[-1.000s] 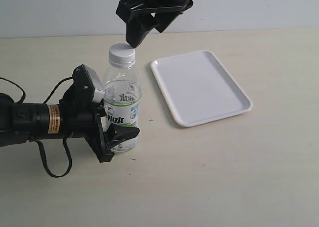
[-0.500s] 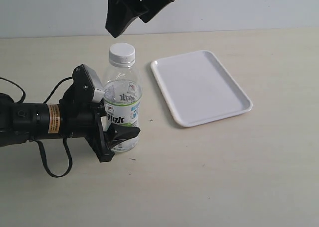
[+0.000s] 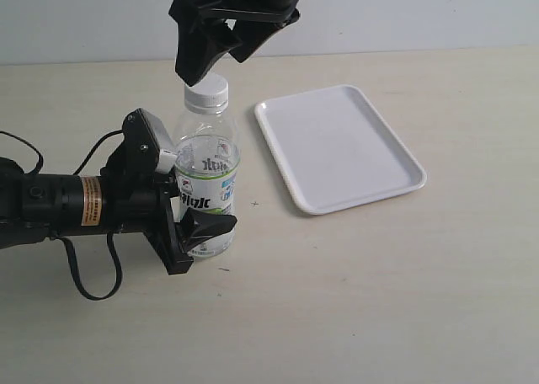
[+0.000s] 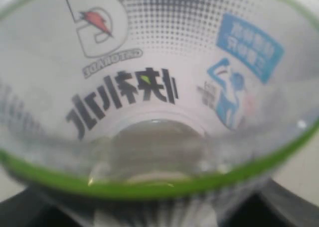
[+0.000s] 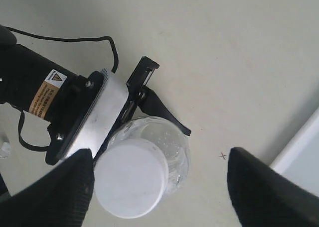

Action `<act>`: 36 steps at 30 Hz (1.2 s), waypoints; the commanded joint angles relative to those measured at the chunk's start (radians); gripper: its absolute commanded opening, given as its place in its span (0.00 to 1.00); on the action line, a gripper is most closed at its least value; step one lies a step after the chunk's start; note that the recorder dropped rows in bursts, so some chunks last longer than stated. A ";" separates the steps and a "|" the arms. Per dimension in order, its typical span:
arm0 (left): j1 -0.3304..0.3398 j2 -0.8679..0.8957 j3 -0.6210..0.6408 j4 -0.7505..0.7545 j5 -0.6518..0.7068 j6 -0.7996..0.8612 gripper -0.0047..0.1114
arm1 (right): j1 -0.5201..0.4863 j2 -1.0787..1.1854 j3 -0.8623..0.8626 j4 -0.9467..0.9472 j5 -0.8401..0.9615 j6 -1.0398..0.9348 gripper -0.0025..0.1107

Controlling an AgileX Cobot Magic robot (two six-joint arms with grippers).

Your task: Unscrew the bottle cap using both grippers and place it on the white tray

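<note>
left gripper (image 3: 200,207) tight on the bottle (image 3: 207,178); right gripper (image 5: 160,162), fingers (image 5: 269,192) wide apart, over the bottle cap (image 5: 130,178)

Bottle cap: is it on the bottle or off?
On. The bottle cap sits on the neck of the bottle. The right gripper is open over it, not closed on it.

Beige tabletop (image 3: 379,300), pale grey wall (image 3: 438,13) behind
</note>
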 commanded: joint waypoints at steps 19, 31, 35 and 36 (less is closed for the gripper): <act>-0.001 -0.016 -0.010 -0.012 -0.045 -0.004 0.04 | 0.059 0.022 -0.007 -0.035 -0.004 -0.059 0.67; -0.001 -0.016 -0.010 -0.012 -0.045 -0.004 0.04 | 0.059 0.022 -0.007 -0.078 -0.004 -0.032 0.56; -0.001 -0.016 -0.010 -0.012 -0.045 -0.004 0.04 | 0.059 0.022 -0.007 -0.078 -0.004 -0.032 0.46; -0.001 -0.016 -0.010 -0.012 -0.045 -0.004 0.04 | 0.059 0.022 -0.007 -0.078 -0.004 -0.033 0.43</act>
